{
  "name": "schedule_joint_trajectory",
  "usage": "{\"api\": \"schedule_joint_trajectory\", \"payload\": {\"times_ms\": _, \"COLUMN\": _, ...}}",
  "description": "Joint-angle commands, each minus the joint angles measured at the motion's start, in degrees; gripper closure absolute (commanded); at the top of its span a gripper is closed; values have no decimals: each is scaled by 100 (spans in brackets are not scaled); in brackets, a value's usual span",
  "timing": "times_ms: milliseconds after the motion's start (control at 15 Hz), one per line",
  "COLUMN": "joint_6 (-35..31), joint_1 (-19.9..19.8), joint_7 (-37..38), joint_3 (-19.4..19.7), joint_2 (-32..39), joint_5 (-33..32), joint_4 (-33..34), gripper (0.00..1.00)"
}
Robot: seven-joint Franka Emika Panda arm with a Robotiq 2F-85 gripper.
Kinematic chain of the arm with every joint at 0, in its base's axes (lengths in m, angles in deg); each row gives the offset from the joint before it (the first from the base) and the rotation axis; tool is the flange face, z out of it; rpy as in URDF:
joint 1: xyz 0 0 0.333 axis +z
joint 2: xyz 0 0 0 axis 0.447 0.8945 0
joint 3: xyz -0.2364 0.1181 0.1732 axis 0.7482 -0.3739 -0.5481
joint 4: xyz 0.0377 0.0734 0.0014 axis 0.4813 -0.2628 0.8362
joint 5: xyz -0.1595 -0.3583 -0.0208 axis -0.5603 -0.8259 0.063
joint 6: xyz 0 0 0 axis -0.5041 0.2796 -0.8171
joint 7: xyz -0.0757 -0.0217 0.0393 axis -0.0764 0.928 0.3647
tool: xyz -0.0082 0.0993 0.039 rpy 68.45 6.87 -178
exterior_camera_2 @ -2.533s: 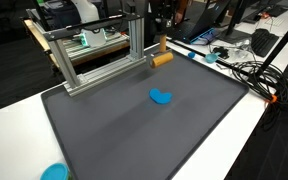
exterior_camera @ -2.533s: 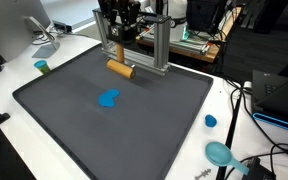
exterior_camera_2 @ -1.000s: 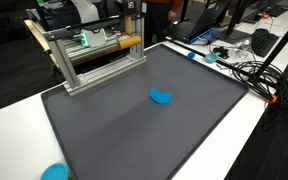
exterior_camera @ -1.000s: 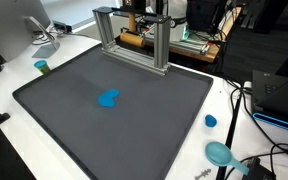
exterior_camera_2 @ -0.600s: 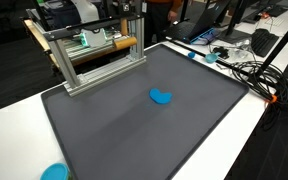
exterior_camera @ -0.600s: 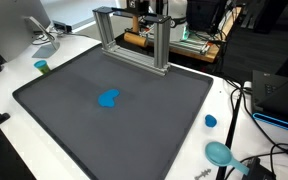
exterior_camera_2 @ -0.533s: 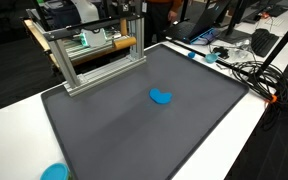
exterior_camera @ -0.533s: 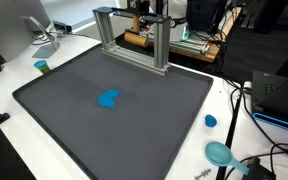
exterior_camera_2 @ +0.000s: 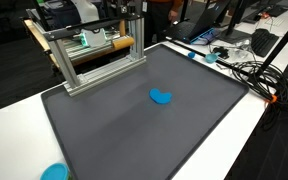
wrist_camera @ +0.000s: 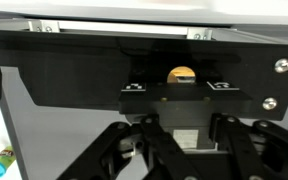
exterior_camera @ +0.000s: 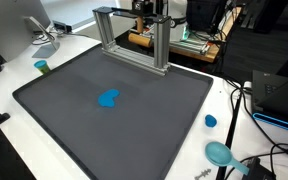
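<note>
Tan wooden cylinder hangs level on the far side of the aluminium frame. It is seen through the frame's opening below the top bar, beyond the far edge of the grey mat. The end effector is clenched on its black mount from above. In the wrist view a rounded tan part of the cylinder shows through a round hole in the black plate beyond the jaws, which are drawn in against the black mount.

From these angles I cannot tell whether the cylinder clears the frame's posts or brushes one. To do this carry well, I judge, the cylinder should be held level with a firm grip and moved slowly near the frame, with room left between its ends and the posts and bar.

A blue piece lies mid-mat, well apart from the cylinder, and the mat lies on the white desk.
</note>
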Motion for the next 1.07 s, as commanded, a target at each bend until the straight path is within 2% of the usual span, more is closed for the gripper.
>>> {"api": "schedule_joint_trajectory", "payload": {"times_ms": 0, "joint_6": 13, "joint_1": 17, "joint_7": 77, "joint_3": -27, "joint_2": -351, "joint_5": 91, "joint_4": -222, "gripper": 78}}
{"api": "schedule_joint_trajectory", "payload": {"times_ms": 400, "joint_6": 55, "joint_1": 54, "joint_7": 74, "joint_3": -29, "joint_2": -502, "joint_5": 155, "joint_4": -375, "gripper": 78}}
{"api": "schedule_joint_trajectory", "payload": {"times_ms": 467, "joint_6": 48, "joint_1": 45, "joint_7": 97, "joint_3": -32, "joint_2": -542, "joint_5": 165, "joint_4": -404, "gripper": 39}}
{"api": "schedule_joint_trajectory", "payload": {"times_ms": 533, "joint_6": 52, "joint_1": 33, "joint_7": 126, "joint_3": -32, "joint_2": -584, "joint_5": 176, "joint_4": -422, "gripper": 27}}
{"api": "schedule_joint_trajectory", "payload": {"times_ms": 800, "joint_6": -57, "joint_1": -70, "joint_7": 342, "joint_3": -50, "joint_2": -944, "joint_5": 110, "joint_4": -482, "gripper": 1}}
{"api": "schedule_joint_trajectory", "payload": {"times_ms": 1000, "joint_6": -45, "joint_1": -238, "joint_7": 678, "joint_3": -179, "joint_2": -1645, "joint_5": -40, "joint_4": -555, "gripper": 0}}
